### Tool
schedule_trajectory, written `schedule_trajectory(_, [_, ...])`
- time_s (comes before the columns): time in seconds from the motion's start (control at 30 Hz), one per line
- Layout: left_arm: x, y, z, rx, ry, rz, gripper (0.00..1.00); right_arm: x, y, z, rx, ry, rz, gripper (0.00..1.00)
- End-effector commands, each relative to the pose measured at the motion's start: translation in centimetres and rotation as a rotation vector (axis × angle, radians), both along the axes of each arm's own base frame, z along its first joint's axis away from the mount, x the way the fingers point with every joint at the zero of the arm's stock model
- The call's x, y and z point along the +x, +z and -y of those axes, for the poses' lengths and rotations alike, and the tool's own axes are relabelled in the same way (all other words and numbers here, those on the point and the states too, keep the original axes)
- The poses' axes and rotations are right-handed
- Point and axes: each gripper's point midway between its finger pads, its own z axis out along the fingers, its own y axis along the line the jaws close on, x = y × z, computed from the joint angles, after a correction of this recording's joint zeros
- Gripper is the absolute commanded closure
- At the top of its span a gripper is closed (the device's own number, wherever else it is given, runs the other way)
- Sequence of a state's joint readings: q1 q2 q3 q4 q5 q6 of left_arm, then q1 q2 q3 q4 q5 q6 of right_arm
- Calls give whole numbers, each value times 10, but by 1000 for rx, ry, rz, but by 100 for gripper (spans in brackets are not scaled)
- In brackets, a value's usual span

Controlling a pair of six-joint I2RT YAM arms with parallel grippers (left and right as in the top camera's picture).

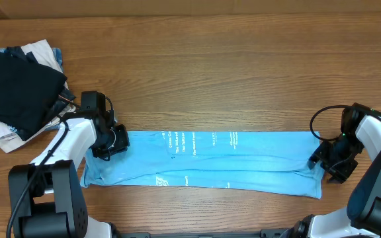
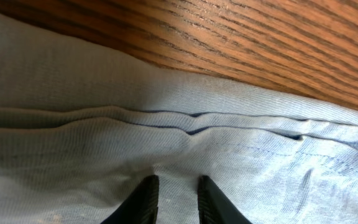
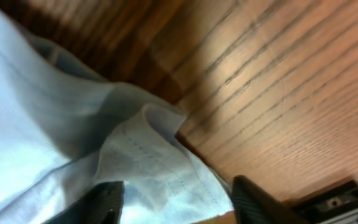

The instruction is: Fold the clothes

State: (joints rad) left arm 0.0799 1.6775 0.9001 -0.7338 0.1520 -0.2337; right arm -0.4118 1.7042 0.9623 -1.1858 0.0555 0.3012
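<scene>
The left arm reached in low from 8 o'clock, its left gripper (image 1: 111, 142) at the near end of the T-shirt (image 1: 243, 165). Its fingers (image 2: 146, 199) stood narrow, parted over the blue cloth, gripping nothing. At 4 o'clock the right arm bent down over the other end, where the right gripper (image 1: 328, 165) gaped wide with loose hem lying between its fingers (image 3: 253, 202). The shirt lay as a long strip across the table (image 1: 210, 66) toward 6 o'clock. Its white lettering (image 1: 180, 141) was too small to read.
</scene>
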Motion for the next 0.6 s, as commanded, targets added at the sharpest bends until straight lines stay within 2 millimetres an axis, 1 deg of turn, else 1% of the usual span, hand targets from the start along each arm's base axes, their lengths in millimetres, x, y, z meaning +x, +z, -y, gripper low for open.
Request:
schedule_trajectory(0.0, [-2, 1, -5, 29, 7, 2, 74, 12, 7, 4, -9, 4, 60, 31])
schedule_trajectory(0.17, [-2, 1, -5, 29, 7, 2, 73, 21, 5, 7, -20, 10, 98, 31])
schedule_trajectory(0.3, [-2, 1, -4, 29, 7, 2, 73, 22, 4, 8, -17, 33, 104, 30])
schedule_trajectory(0.43, [-2, 1, -4, 29, 7, 1, 73, 25, 7, 9, 0, 20, 121, 26])
schedule_trajectory(0.5, [-2, 1, -4, 29, 7, 1, 73, 31, 9, 8, 33, 46, 154, 24])
schedule_trajectory(0.57, [-2, 1, -4, 29, 7, 1, 73, 35, 12, 12, 41, 27, 173, 22])
